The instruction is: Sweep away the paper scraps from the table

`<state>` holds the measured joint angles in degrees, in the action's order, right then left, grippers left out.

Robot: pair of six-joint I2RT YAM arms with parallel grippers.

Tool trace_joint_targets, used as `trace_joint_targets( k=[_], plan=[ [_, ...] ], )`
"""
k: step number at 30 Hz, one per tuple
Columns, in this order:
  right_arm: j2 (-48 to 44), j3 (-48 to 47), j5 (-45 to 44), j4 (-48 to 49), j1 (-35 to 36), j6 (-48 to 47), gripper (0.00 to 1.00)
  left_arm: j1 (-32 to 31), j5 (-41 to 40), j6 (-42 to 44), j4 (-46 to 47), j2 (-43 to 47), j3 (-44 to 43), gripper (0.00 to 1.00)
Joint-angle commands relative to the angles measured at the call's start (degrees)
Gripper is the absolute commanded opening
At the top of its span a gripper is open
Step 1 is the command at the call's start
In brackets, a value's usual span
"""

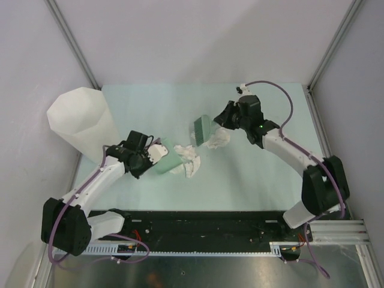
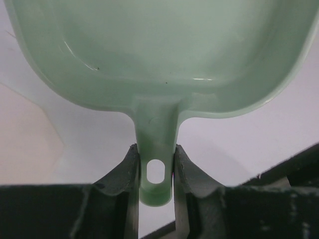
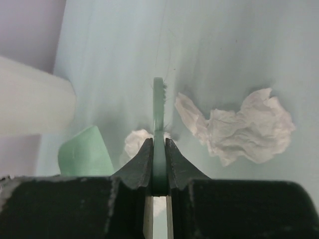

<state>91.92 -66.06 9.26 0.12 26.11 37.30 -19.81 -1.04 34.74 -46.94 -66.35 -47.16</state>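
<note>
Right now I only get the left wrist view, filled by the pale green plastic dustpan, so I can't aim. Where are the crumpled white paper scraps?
Observer: A cluster of paper scraps lies at the mouth of the dustpan.
Operator: Any others?
Observer: One larger wad sits beside the flat green plastic tool in the right gripper.
Operator: Is the bin close?
Observer: The tall translucent white faceted bin stands left of the left gripper.
</note>
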Motion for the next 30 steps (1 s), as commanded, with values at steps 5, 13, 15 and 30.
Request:
trace_joint_targets(
  k=[5, 13, 15, 30],
  plan=[
    [-11.3, -6.5, -13.5, -25.9, 9.2, -25.5, 0.00, 0.6, -0.4, 4.5, -9.8, 6.9, 1.0, 0.00],
    [-9.0, -8.8, -34.1, -40.3, 19.4, -18.7, 0.00, 4.9, -5.5, 12.5, -17.8, 6.9, 7.5, 0.00],
    [-6.9, -9.7, -37.1, -40.6, 20.6, -17.9, 0.00, 7.7, -6.3, 14.5, -17.7, 3.3, 7.7, 0.00],
    [3.8, -13.7, -16.7, -25.4, 33.0, -7.8, 0.00, 5.2, -3.1, 11.2, -12.6, -17.2, -2.9, 0.00]
  ],
)
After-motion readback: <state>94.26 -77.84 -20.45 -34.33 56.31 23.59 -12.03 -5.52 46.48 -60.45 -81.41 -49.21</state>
